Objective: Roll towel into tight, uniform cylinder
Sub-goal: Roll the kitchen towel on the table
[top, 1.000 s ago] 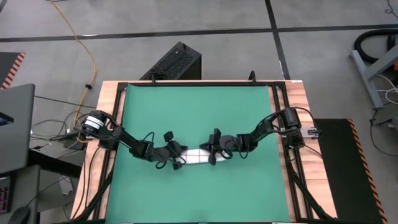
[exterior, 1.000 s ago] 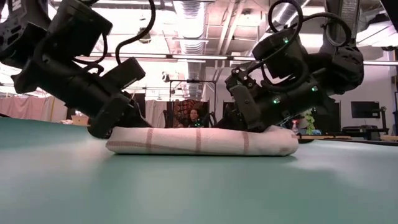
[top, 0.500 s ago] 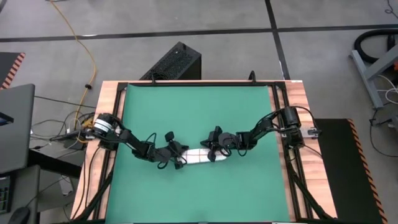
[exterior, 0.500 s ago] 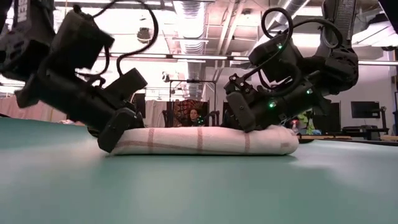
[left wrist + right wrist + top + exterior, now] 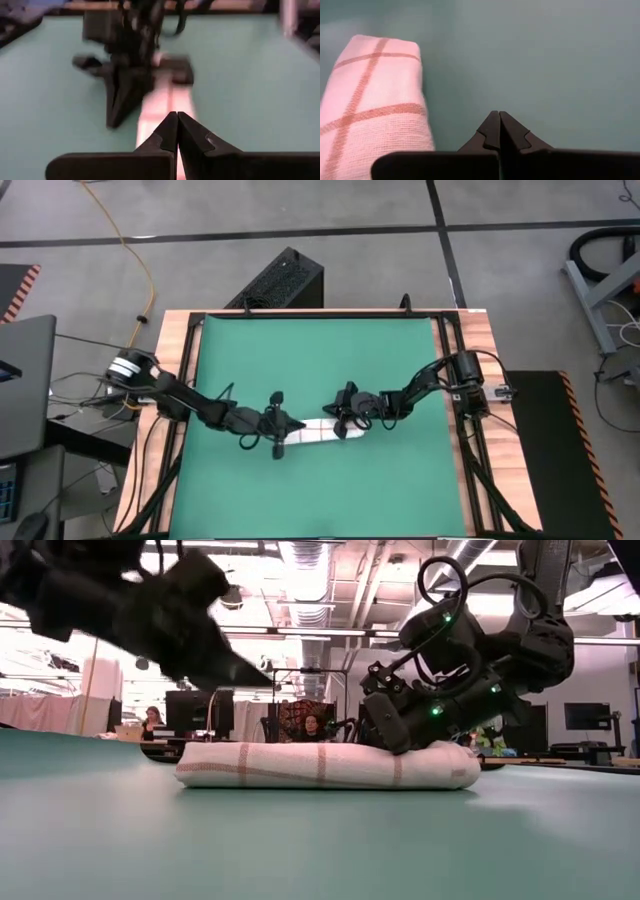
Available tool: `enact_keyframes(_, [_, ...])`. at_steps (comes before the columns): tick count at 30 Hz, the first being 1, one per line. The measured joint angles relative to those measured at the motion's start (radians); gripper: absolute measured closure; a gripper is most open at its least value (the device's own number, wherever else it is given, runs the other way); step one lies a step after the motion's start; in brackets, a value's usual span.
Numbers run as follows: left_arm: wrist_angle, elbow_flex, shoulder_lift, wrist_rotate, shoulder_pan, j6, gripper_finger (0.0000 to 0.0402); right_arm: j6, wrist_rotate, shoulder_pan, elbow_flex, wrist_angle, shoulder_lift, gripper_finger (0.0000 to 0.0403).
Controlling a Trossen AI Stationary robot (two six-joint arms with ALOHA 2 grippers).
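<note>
Towel (image 5: 325, 765) is already a roll, lying low-centre on the green mat (image 5: 320, 360), between the two arms. It looks a bit flattened rather than round in the low view, with the end by the left arm slimmer than the other.

Right gripper (image 5: 344, 420) sits on the roll's end on its side, fingers closed together, pressing the cloth rather than pinching it; its own wrist view shows the closed tips beside the roll, nothing between them. Left gripper (image 5: 279, 442) is at the opposite end, jaws also fully closed and empty; in the low view it hangs above the mat, clear of the roll.

Risks, as I judge them:
- Only one end is pinned, so the free end could spring loose and the outer layer unwind.
- Right gripper pushing down could squash that end flatter, so not uniform.
- If the right arm drags sideways as it leaves, the roll may skew or slide on the mat.
- Left gripper coming back in closed could snag an edge and pull a layer out.

Count: one towel, one mat, two arms, two grippers. At least two people in the background behind the table.
</note>
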Motion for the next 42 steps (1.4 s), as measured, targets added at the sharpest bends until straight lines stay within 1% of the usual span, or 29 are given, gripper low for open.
enact_keyframes(2, [0.001,0.0,0.041,-0.033,0.015,0.007,0.0402,-0.003,-0.001,-0.004,0.0,0.003,0.001,0.0387])
enact_keyframes(4, [0.049,0.0,0.093,-0.042,0.035,-0.003,0.0401,-0.003,-0.001,-0.003,-0.001,0.011,0.001,0.0387])
enact_keyframes(6, [0.105,0.006,0.161,-0.004,0.05,-0.01,0.0401,-0.003,-0.001,-0.004,-0.002,0.021,0.002,0.0387])
enact_keyframes(9, [0.127,0.034,0.247,0.036,0.063,-0.014,0.0402,-0.003,-0.001,-0.004,-0.002,0.021,0.002,0.0387])
enact_keyframes(14, [0.134,0.073,0.324,0.072,0.068,-0.023,0.0401,-0.003,0.0,-0.005,-0.002,0.02,0.002,0.0387])
enact_keyframes(18, [0.132,0.078,0.342,0.072,0.068,-0.034,0.0401,-0.018,0.025,-0.024,-0.002,0.012,-0.011,0.0387])
enact_keyframes(22, [0.089,0.078,0.342,0.07,0.069,-0.04,0.0402,-0.072,0.042,-0.057,-0.005,-0.023,-0.069,0.0387])
enact_keyframes(26, [0.053,0.078,0.342,0.069,0.07,-0.039,0.0402,-0.128,0.051,-0.084,-0.005,-0.109,-0.19,0.0387])
enact_keyframes(28, [0.04,0.078,0.342,0.069,0.072,-0.035,0.0401,-0.165,0.05,-0.081,-0.004,-0.174,-0.259,0.0387])
enact_keyframes(30, [0.036,0.078,0.342,0.069,0.072,-0.02,0.0401,-0.202,0.034,-0.068,-0.015,-0.203,-0.324,0.0387])
enact_keyframes(32, [0.027,0.078,0.342,0.068,0.072,0.0,0.0402,-0.229,-0.035,-0.051,-0.047,-0.197,-0.397,0.0388])
enact_keyframes(35, [0.023,0.078,0.342,0.068,0.076,0.024,0.0401,-0.227,-0.172,-0.016,-0.121,-0.165,-0.487,0.0388])
enact_keyframes(36, [0.021,0.078,0.342,0.068,0.078,0.033,0.0401,-0.211,-0.182,0.001,-0.153,-0.154,-0.502,0.0388])
enact_keyframes(38, [0.02,0.078,0.342,0.072,0.085,0.045,0.0401,-0.181,-0.163,0.034,-0.218,-0.102,-0.512,0.0388])
enact_keyframes(42, [0.018,0.077,0.343,0.097,0.101,0.059,0.0401,-0.143,-0.062,0.058,-0.302,0.046,-0.492,0.0388])
